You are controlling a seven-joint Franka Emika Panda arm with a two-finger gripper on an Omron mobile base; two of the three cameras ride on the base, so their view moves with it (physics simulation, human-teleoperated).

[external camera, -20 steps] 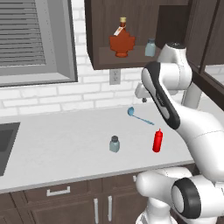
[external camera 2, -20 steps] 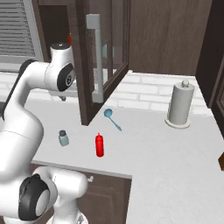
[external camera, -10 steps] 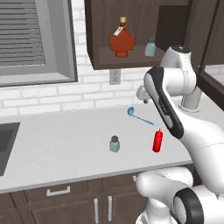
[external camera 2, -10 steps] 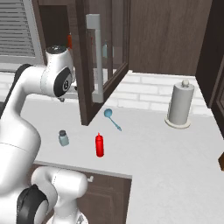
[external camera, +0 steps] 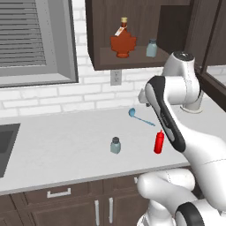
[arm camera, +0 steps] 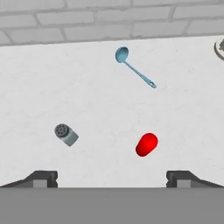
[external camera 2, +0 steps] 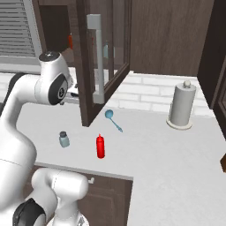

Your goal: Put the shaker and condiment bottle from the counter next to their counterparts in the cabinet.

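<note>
1. The gripper (arm camera: 112,177) looks straight down on the counter (arm camera: 100,109) from high above it. Its two dark fingertips (arm camera: 41,178) sit far apart at the bottom of the hand view with nothing between them, so the hand is spread wide and carries nothing.
2. Nearest the counter's front edge stand the two things to be moved, both upright and well apart from each other. The shaker (external camera: 115,145) is on the left and the condiment bottle (external camera: 159,142) on the right.
3. From the left base camera the arm's white forearm passes just to the right of the red bottle's top. The right base camera gives both items clear of the arm: the shaker (external camera 2: 64,139) and the bottle (external camera 2: 100,146). The hand camera shows them from overhead, the shaker's holed cap (arm camera: 62,130) and the bottle's rounded red top (arm camera: 146,144).
4. Farther back a blue ladle (external camera: 140,117) lies flat on the counter, bowl to the left, handle running right.
5. At the far right, in the right base view, a paper towel roll (external camera 2: 182,106) stands on its holder near the brick wall.
6. Farthest and highest is the cabinet (external camera: 99,39). On its shelf the left base view shows the counterparts: the maple-leaf syrup bottle (external camera: 123,42) and, to its right, a second shaker (external camera: 152,48). In the right base view the open cabinet door (external camera 2: 103,62) mostly hides them.
</note>
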